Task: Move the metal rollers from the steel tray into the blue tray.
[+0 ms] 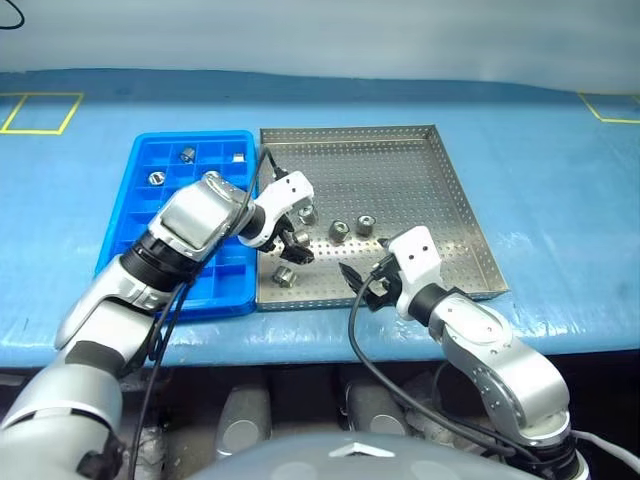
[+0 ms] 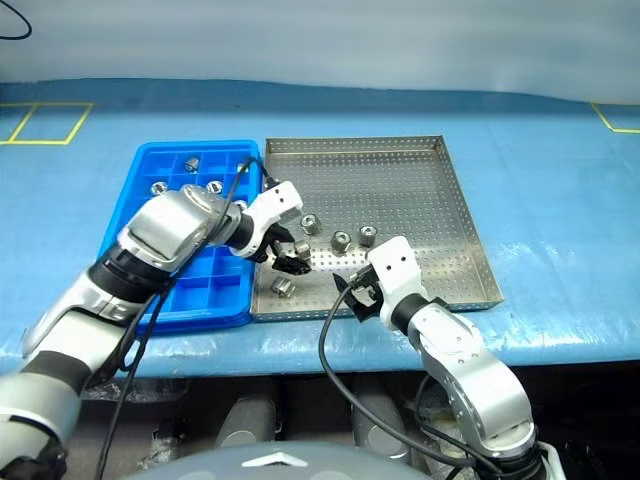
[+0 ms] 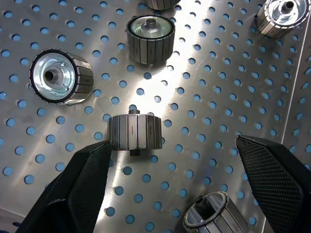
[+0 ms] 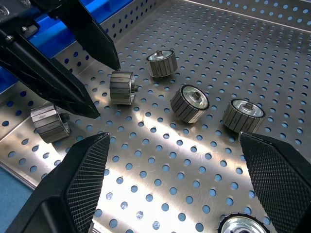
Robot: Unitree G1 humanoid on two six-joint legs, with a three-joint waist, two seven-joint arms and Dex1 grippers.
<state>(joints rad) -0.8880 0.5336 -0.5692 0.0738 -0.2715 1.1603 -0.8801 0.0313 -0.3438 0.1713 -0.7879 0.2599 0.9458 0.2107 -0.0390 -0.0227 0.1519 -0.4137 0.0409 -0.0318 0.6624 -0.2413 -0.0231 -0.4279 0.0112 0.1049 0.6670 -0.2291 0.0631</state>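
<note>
The steel tray (image 1: 400, 170) holds several metal rollers, among them one (image 1: 339, 230) beside another (image 1: 366, 225) near its middle and one (image 1: 284, 275) by the front left corner. My left gripper (image 1: 292, 243) hangs open just over a roller (image 3: 134, 132) that lies on its side between the spread fingers, untouched. Left of the steel tray, the blue tray (image 1: 215, 165) has a few rollers (image 1: 188, 153) in its far compartments. My right gripper (image 4: 174, 141) stands open and empty low over the steel tray's front edge, facing the loose rollers (image 4: 189, 103).
Both trays lie side by side on a blue-covered table (image 1: 540, 180). Yellow tape marks (image 1: 40, 112) sit at the far corners. The steel tray's raised rim (image 1: 470, 215) borders the rollers on the right. My left forearm (image 1: 190, 225) crosses over the blue tray.
</note>
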